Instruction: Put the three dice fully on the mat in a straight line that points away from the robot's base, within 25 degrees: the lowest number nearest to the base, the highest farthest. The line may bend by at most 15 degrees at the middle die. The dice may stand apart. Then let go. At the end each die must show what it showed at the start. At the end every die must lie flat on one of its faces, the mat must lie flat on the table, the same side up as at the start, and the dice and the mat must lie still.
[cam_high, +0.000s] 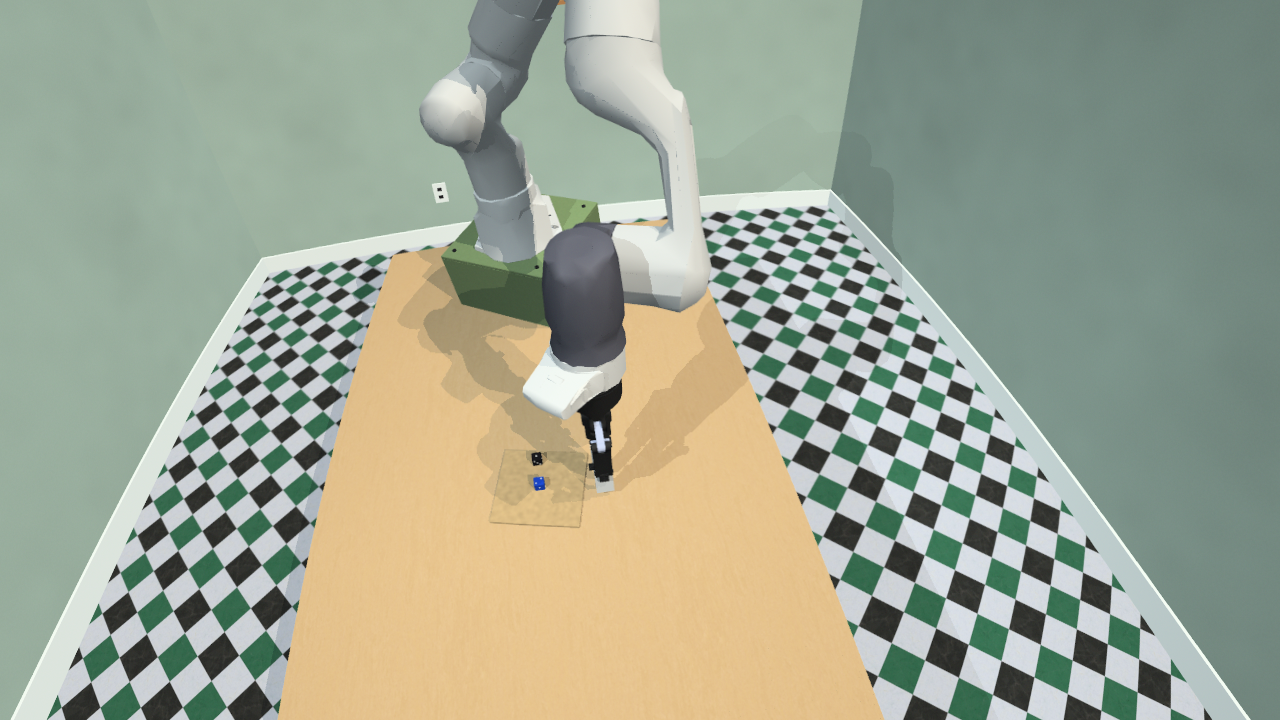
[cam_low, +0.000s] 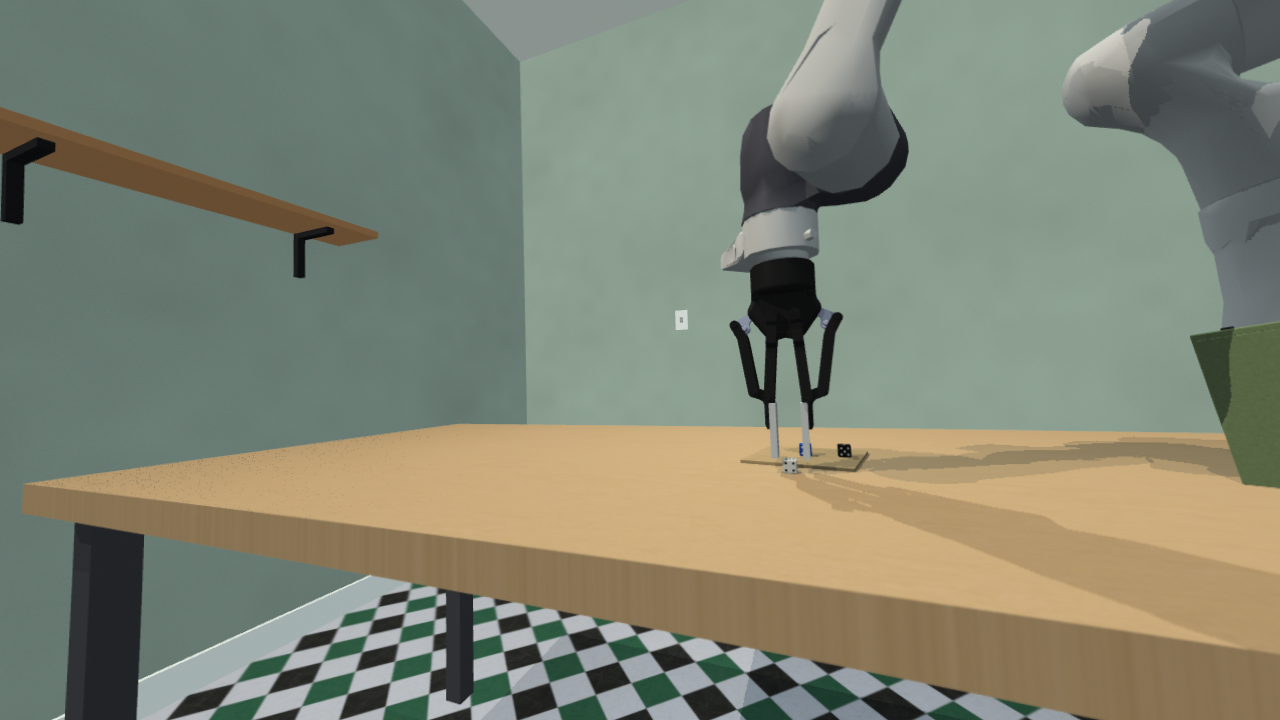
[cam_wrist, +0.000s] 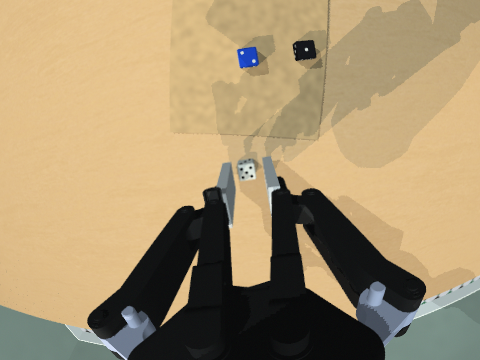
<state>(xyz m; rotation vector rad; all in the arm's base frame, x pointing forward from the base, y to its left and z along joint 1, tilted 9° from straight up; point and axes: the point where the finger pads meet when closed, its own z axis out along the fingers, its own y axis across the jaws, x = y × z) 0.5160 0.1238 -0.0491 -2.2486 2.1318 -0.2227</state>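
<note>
On mat (cam_wrist: 200, 100), two dice, one beside

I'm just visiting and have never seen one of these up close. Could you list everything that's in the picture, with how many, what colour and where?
Table: one, light wood with dark legs, centre of the room.
Mat: one, thin, tan and see-through, flat on the table.
Black die: one, on the mat, the die nearest the base.
Blue die: one, on the mat, beside the black one.
White die: one, on the bare table just off the mat's edge, between the fingertips.
Shelf: one, brown on black brackets, on the side wall.
Wall socket: one, white, on the back wall.
Floor: green, black and white checks.
Base block: one, green, at the table's far end.
Arm: one, white and grey.
Gripper: one, black with pale fingers, part open around the white die, not gripping it.
</note>
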